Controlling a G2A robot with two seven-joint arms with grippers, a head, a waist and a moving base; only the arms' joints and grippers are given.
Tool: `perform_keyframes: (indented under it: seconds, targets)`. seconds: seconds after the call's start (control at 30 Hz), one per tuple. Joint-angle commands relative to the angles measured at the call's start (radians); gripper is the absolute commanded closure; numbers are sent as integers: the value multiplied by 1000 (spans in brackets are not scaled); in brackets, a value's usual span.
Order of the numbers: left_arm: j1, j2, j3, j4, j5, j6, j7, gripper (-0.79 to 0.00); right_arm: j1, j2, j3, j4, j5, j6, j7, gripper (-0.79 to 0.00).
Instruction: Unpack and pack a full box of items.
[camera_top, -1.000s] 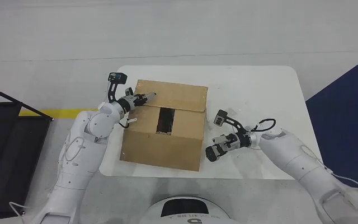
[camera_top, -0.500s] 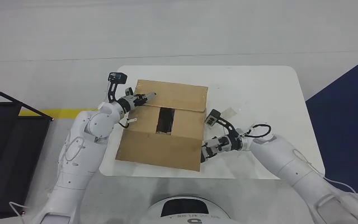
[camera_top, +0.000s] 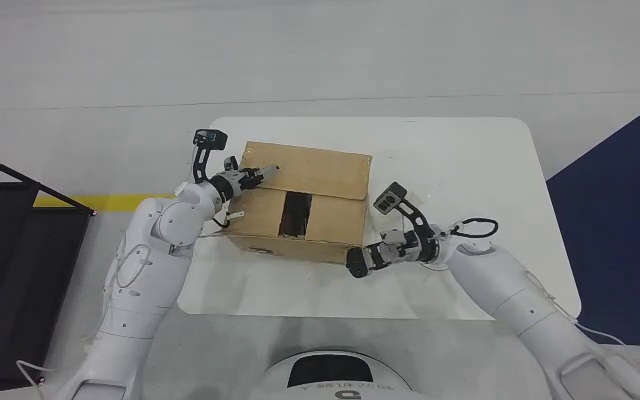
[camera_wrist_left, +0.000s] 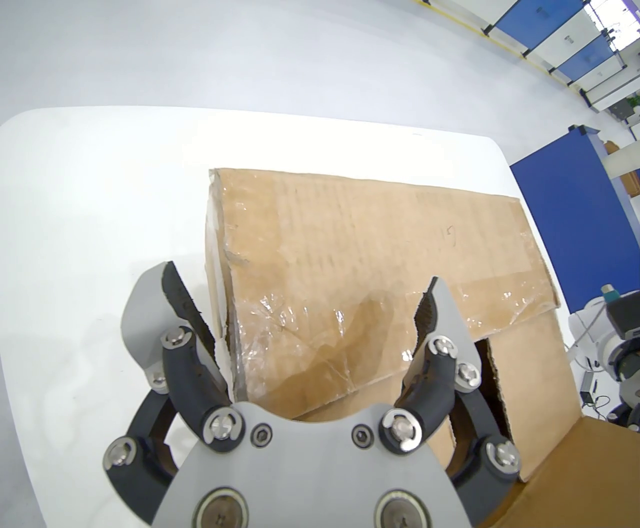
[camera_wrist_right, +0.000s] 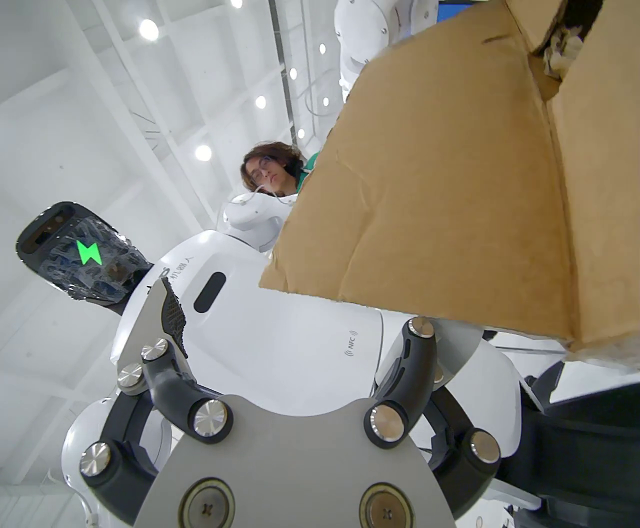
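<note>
On the white table (camera_top: 470, 170), the left gripper (camera_top: 260, 176) sat at the far left corner of the cardboard box (camera_top: 310, 175), jaws spread wide, gripping nothing. The box stood mid-table. The right gripper (camera_top: 357, 263), jaws wide apart and empty, sat just below the right corner of the near flap (camera_wrist_right: 440, 190).

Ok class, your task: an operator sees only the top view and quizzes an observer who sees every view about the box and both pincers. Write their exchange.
Operator: Is the left pincer shut on the box?
Observer: No, open: one of its fingers sits outside the box's end wall, the other over the far flap.
Operator: And the right pincer?
Observer: Open too, pointing up beneath the near flap, not clamped on it.
Operator: Anything on the far flap?
Observer: Wrinkled clear tape along its edge.
</note>
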Motion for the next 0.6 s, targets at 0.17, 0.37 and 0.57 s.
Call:
perform_keyframes:
  seconds: [0.17,0.37,0.57]
  targets:
    - [16,15,-120,-87,-102,-12,6,-785,9,-28,28,36,-24,-50,-51,-785]
    - [40,31,-199,-94,-94,-30,-28,-785,25,-47,59,55,-30,-93,-93,-785]
    - [56,39,-207,-28,-35,-41,-22,-785,41,-61,90,69,-49,-134,-134,-785]
